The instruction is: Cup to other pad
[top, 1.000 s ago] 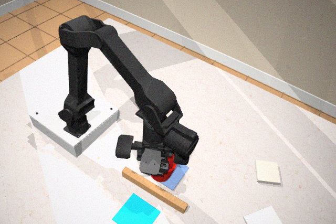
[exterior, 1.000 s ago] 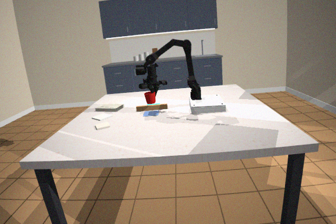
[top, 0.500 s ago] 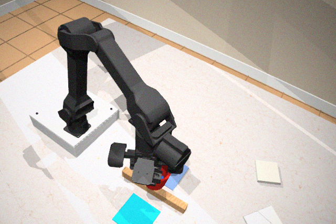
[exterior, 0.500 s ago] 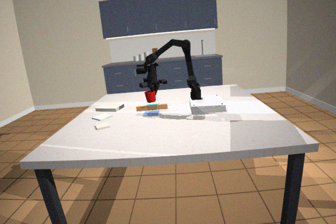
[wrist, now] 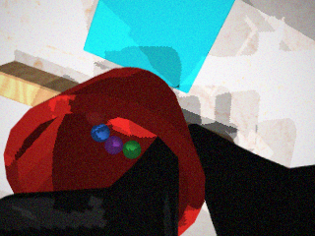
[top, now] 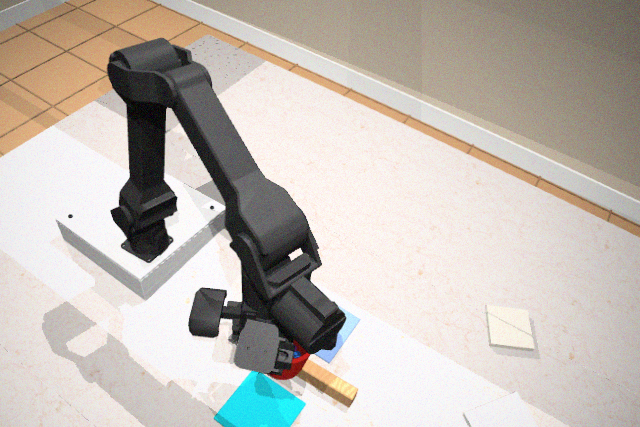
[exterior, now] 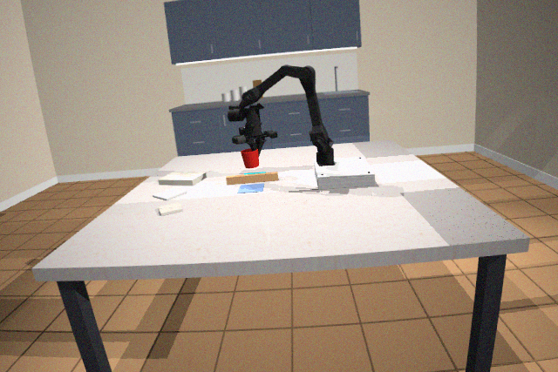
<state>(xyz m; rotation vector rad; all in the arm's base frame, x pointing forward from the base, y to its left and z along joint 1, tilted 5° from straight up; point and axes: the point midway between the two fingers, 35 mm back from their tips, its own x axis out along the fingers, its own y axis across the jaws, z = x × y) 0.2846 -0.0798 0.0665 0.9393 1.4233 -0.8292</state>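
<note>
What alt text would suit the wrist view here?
The end effector grips a red cup holding blue, purple and green marbles, above the table. A cyan pad lies ahead, a wooden bar at left.
</note>
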